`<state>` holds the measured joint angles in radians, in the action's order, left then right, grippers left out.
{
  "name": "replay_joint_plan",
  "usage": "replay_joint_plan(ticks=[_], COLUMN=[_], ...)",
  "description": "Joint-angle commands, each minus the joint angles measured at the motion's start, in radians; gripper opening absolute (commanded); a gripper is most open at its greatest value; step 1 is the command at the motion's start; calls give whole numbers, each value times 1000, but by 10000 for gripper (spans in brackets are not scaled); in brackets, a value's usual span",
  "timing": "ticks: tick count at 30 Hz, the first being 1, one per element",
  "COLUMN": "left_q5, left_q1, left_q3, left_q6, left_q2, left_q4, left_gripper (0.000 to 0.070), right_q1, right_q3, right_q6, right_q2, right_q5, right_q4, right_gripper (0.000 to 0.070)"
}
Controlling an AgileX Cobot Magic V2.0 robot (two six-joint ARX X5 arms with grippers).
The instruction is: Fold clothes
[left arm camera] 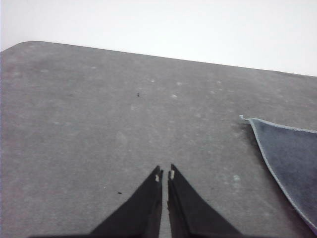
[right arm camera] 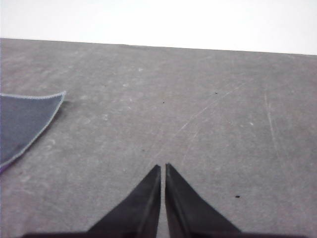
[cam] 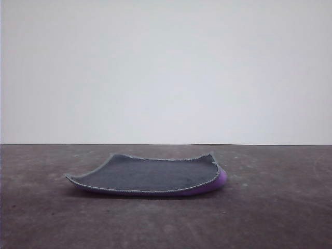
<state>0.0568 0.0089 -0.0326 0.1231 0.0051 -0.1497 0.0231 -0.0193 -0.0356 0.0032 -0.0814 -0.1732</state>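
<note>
Grey-side-up cloth (cam: 148,175) flat on table (cam: 270,207); left tool (left arm camera: 165,174), right tool (right arm camera: 163,167) together, empty.

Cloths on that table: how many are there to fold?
1. A single cloth lies flat mid-table, dark grey face up, purple showing at its right edge. Each wrist view catches a corner of it.

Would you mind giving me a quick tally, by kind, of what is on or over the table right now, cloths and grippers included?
Cloths: 1, the cloth, dark grey face up with purple showing at its edge.
Grippers: 2, the left gripper and the right gripper, each with fingers together over bare table, beside the cloth and not touching it.
Total: 3
</note>
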Motion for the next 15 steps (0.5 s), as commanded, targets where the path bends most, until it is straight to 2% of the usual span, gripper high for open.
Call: replay_joint_plan(ticks=[1,5,7,10,15], left_q5=[6,-8,-40,-70,-55], left_q1=[-2,-22,-36,-50,-61], left_q3=[10,-52,-107,-207,-408], left_q6=[2,38,98,146,136], left_q2=[-2,7,27,97,339], left_q4=[9,16,17,12,-44], left_gripper=[5,6,6,6,5], right_q1=[0,1,1,1,1], right_q3=[5,-45,-99,-190,-423], right_q6=[-63,-160,-163,-171,-155], right_q2=[1,12,51,152,432], right_q5=[3,4,5,4,-17], right_q4=[20,66,63,60,4], right_gripper=[9,6,6,6,6])
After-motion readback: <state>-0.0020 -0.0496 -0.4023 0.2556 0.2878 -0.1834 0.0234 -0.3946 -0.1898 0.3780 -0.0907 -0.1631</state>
